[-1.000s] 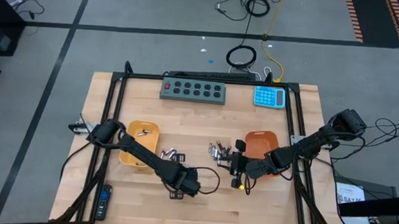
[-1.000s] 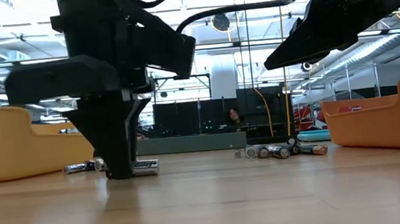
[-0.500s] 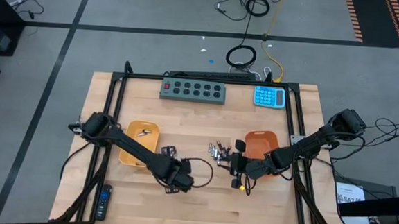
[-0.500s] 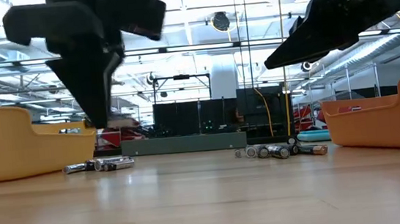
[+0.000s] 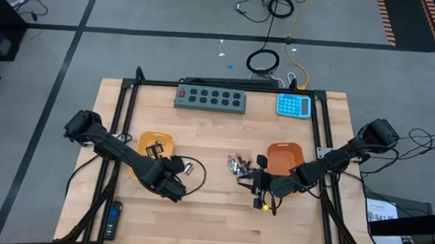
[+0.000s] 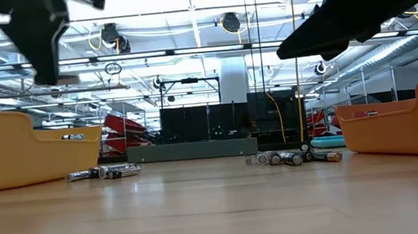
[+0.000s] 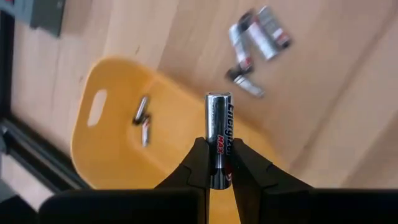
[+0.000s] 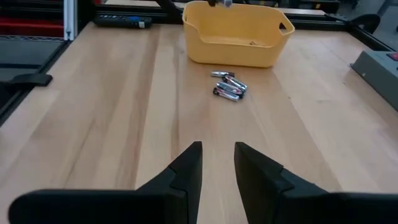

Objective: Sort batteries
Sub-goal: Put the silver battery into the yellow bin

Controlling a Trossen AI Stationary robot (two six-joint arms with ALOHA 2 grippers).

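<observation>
Over the last second we carried our left gripper from the lower middle of the high view back toward the yellow tray at left of centre; it now hung over that tray's right part. Its fingers were clamped on one silvery battery, lying crosswise between them. Two thin batteries already lay in the tray, and a small loose cluster sat on the table just right of it. Our right gripper waited with fingers apart and nothing between them, near the second heap beside the orange tray. We judged a drop into the yellow tray came next
</observation>
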